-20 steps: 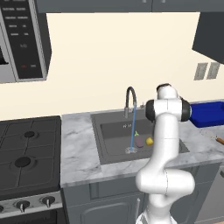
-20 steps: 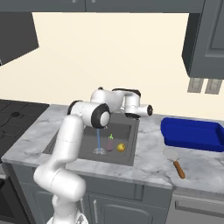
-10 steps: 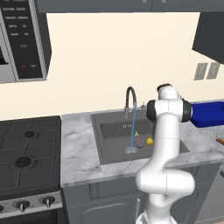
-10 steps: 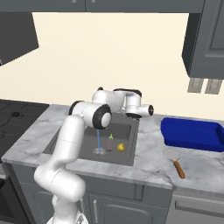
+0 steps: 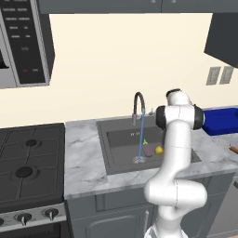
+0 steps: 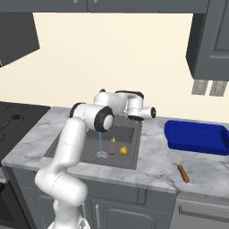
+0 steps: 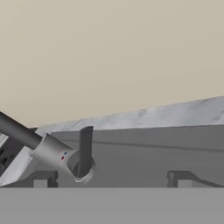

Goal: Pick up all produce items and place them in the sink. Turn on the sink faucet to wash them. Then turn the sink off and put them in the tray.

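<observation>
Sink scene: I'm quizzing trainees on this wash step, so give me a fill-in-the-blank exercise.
1. A thin blue stream of water runs from the dark gooseneck faucet into the ____.
2. The small purple eggplant and round yellow fruit lie in the ____.
3. The bright blue tray holds ____ produce.

Missing words: sink; sink; no
</observation>
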Robot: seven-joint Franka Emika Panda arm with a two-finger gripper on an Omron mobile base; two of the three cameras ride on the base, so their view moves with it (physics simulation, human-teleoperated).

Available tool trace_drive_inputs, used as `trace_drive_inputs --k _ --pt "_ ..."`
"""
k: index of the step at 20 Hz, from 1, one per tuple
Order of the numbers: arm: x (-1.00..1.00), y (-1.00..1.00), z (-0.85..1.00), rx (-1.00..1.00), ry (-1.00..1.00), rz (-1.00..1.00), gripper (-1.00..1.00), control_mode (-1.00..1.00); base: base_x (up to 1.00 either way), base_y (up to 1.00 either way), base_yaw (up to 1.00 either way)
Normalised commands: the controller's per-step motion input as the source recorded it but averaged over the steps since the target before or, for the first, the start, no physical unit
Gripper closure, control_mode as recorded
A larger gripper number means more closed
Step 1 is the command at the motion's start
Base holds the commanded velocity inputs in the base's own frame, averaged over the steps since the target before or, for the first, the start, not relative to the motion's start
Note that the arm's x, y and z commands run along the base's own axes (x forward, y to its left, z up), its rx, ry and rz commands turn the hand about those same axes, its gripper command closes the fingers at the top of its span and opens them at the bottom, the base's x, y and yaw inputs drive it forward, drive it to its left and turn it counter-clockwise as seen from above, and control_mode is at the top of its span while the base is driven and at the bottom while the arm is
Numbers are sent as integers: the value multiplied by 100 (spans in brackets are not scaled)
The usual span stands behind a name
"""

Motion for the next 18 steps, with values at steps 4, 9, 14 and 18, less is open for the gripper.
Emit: trace_drive_inputs --k 4,9,14,18 --pt "-7 40 -6 0 0 -2 -100 -100 0 0 0" --pt "0 42 -4 0 0 -2 -100 -100 0 0 0" --pt "0 33 -4 0 0 -3 -100 -100 0 0 0" --pt "0 28 -4 0 0 -2 -100 -100 0 0 0"
